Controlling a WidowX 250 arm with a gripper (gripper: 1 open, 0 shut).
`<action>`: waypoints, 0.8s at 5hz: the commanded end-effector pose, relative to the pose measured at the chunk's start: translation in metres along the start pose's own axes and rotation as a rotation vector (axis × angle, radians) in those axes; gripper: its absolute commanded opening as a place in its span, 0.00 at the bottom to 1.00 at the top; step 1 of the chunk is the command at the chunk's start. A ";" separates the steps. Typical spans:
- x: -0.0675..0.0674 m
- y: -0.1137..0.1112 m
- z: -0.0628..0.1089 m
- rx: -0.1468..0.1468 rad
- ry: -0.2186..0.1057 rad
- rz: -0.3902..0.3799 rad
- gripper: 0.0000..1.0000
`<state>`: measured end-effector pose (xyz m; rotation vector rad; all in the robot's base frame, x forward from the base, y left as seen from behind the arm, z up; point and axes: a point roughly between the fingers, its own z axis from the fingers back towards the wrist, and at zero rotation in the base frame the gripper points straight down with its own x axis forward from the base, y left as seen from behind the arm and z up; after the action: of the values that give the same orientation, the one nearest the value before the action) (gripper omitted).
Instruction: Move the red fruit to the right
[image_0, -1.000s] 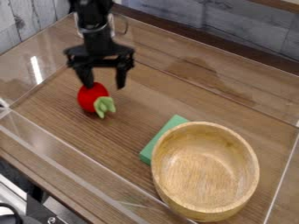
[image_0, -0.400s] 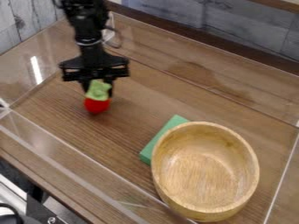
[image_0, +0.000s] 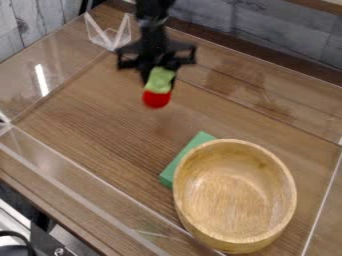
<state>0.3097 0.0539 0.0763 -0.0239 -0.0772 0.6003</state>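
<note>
Red fruit (image_0: 158, 96) hangs off the bench (image_0: 94, 150), clear of the wood, left of and beyond the bowl (image_0: 235, 194) and sponge (image_0: 187, 157). Tool (image_0: 160, 72) points down, clamped on fruit at its green cap end. Looks light, soft, fuzzy toy plush; likely not slippery, not fragile. Cap grip lets the body dangle; a hold across the round middle would probably sit steadier.

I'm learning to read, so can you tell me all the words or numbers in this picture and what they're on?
There are none to read: no words, numbers or labels show on the toy strawberry, the wooden bowl, the green sponge, the end effector or the wooden table.
</note>
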 end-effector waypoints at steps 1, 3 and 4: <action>0.023 -0.042 0.030 -0.037 -0.043 -0.006 0.00; 0.028 -0.086 0.011 -0.060 -0.045 -0.084 0.00; 0.024 -0.095 0.019 -0.062 -0.055 -0.032 0.00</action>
<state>0.3703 -0.0108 0.0753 -0.0462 -0.0736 0.5686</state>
